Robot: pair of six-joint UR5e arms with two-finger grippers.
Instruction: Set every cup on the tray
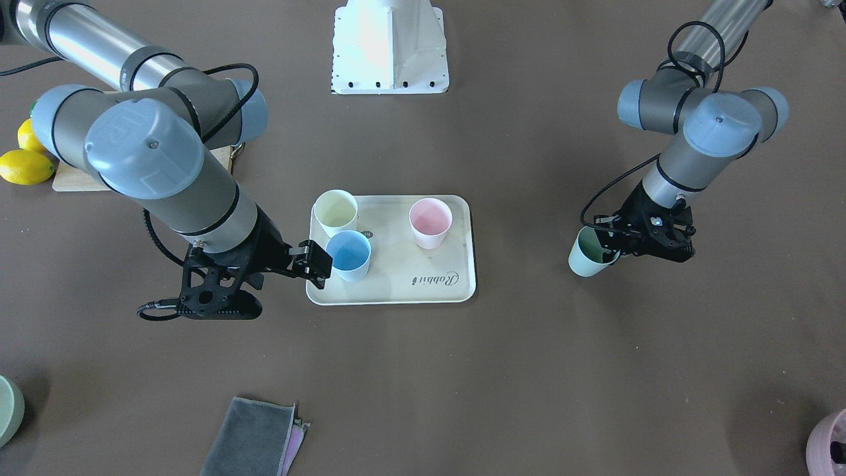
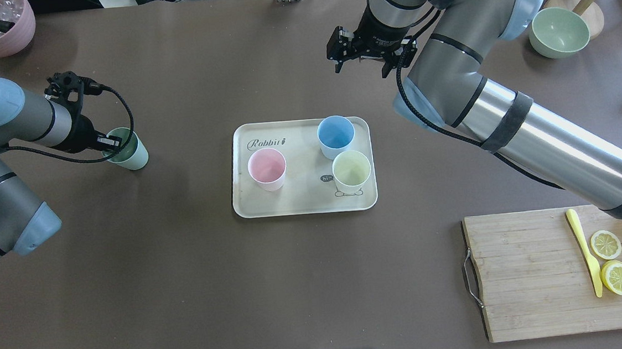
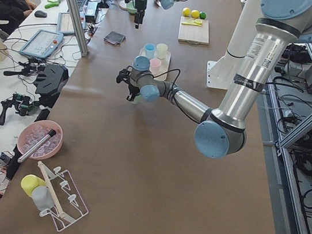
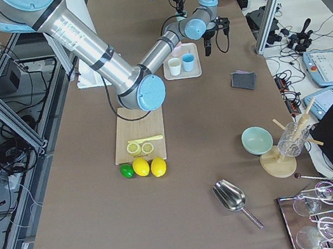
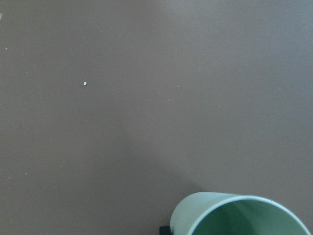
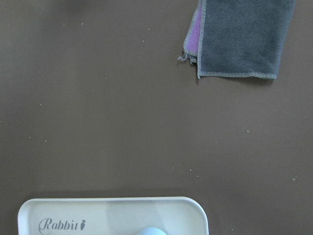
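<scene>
The overhead view shows the cream-beige rectangular tray (image 2: 296, 195), raised-rimmed and round-cornered, in the middle of the matte brown worktop (image 2: 187, 295). It carries three tapered matte plastic tumblers. The pale yellow cup (image 2: 351, 170) and the light blue cup (image 2: 335, 135) stand just beside each other, and the pale pink cup (image 2: 267, 168) stands apart under the "Rabbit" script.

The mint green cup (image 2: 133, 154) is off the tray, well out on the robot's left. There the left gripper (image 2: 111, 144) has its fingers pinched on the cup's rim wall (the left wrist camera catches only the rim and one dark tip outside it). I cannot tell whether the cup's base touches the worktop.

The right gripper (image 2: 361, 64) hangs past the tray's far edge, fingers spread wide on nothing. The overhead view leaves out the folded grey fleecy cloth (image 6: 242, 36), which the right wrist camera shows lying over a purple cloth (image 6: 194, 41).
</scene>
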